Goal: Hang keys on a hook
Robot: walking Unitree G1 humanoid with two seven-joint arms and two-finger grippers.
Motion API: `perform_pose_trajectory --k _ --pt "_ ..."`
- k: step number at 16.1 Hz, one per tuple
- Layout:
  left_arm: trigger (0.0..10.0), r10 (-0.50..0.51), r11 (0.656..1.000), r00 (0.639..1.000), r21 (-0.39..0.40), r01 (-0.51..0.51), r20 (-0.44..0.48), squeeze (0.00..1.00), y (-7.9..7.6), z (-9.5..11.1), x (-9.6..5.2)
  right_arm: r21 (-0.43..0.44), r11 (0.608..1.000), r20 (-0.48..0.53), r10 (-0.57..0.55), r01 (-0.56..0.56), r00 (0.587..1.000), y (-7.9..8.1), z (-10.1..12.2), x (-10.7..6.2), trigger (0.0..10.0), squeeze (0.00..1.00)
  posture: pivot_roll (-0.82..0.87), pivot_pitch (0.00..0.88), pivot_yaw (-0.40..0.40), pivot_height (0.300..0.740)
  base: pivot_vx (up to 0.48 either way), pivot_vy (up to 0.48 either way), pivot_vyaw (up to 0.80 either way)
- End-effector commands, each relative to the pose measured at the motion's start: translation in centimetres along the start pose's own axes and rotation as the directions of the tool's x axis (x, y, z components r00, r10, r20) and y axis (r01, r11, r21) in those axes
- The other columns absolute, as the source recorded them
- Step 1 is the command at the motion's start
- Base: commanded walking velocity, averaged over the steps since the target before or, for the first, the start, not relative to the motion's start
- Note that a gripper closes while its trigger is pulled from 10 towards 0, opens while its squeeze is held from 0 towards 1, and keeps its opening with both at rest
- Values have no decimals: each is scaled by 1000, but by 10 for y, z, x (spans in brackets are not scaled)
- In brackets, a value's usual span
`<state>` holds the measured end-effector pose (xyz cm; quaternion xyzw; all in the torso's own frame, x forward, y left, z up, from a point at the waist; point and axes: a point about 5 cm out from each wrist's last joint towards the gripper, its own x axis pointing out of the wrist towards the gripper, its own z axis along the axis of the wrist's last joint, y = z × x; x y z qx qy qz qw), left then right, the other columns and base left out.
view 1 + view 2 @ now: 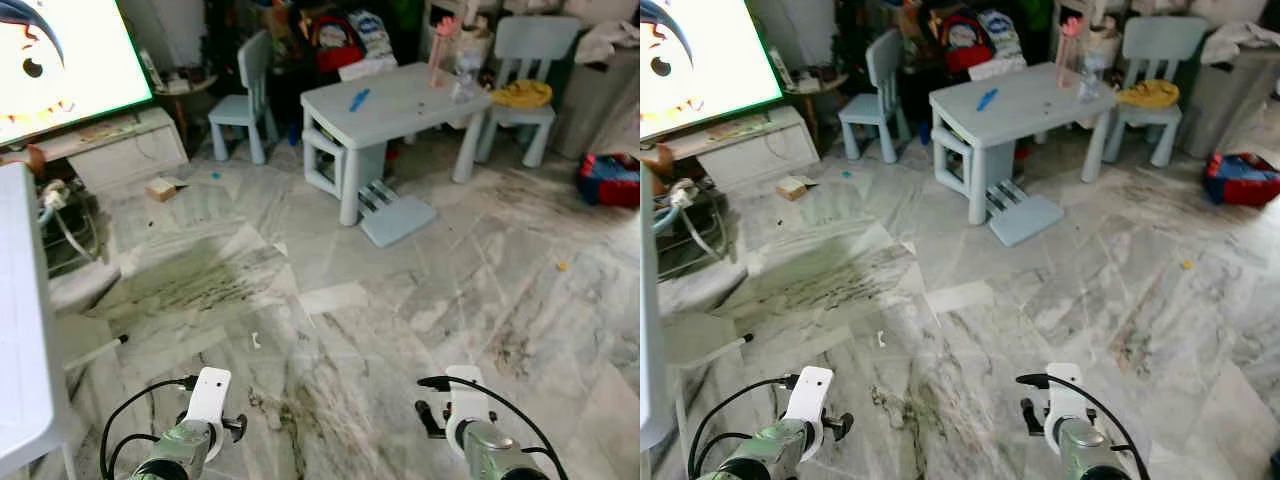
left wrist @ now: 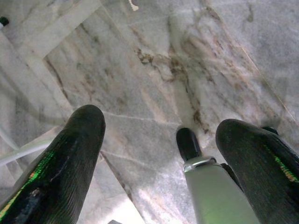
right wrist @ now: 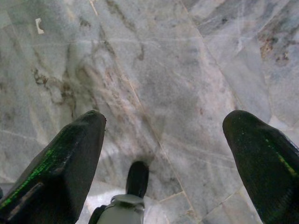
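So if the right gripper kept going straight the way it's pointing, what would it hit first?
Most likely the marble floor. The right gripper, fingers spread open, points down at bare tile with nothing between; how far off the floor lies is unclear.

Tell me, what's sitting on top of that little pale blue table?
On the pale blue table lie a blue object and a clear bottle near the far corner. A small chair lies tipped over, partly underneath; whatever lies further under is hidden by the tabletop.

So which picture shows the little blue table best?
The left eye view: the little blue table sits whole, with a blue thing on top. The right eye view shows it much the same. Both wrist views look down at marble floor.
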<state>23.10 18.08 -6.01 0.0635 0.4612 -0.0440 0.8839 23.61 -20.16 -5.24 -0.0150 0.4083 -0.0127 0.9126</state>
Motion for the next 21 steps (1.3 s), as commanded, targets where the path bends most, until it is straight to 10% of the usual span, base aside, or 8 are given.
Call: perform_pose_trajectory --k 1,21 --pt "10000 4 1000 1000 15 -4 -16 0 3 -2 0 -5 1000 -1 3 -3 1000 3 2 1 10000 0 -68 35 64 740 0 0 0" --pt "10000 2 1000 1000 31 -1 -22 0 3 -1 0 -30 1000 -19 -5 4 1000 2 1 1 10000 0 -68 37 65 740 0 0 0"
